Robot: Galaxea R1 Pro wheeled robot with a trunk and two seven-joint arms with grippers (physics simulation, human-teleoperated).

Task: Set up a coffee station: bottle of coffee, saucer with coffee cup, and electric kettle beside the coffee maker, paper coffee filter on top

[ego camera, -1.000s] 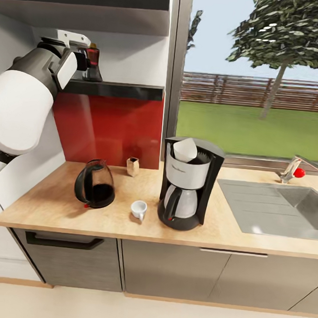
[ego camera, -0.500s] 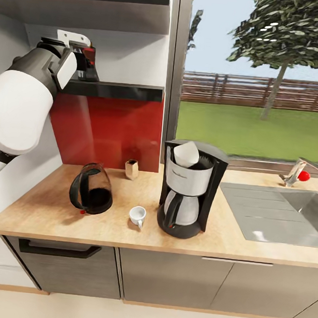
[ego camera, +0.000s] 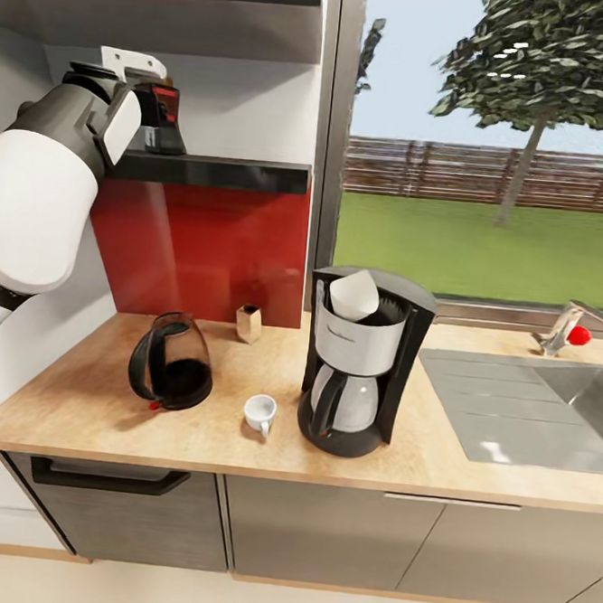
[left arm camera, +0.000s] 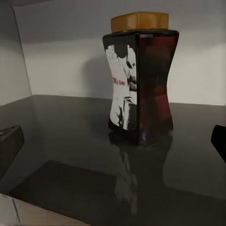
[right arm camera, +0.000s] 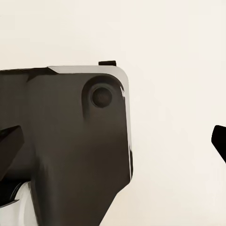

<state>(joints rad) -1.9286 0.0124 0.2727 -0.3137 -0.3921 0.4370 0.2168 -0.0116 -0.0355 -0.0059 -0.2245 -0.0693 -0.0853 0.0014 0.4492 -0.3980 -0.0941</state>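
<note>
bottle of coffee upright on kitchen shelf | left tool wide, short of it | right tool wide

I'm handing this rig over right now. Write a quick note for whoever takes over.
Left tool: open, up at the thin dark grey shelf, fingers short of the dark brown yellow-capped coffee bottle, not gripping it.
Right tool: open, empty.
Done: the tall black coffee maker is on the light-wood countertop, with the white paper filter cone on top. The round glass kettle stands to its left.
Left: grasp the bottle and set it beside the maker. The tiny white cup seems to sit on bare wood, so it needs the saucer under it.
</note>
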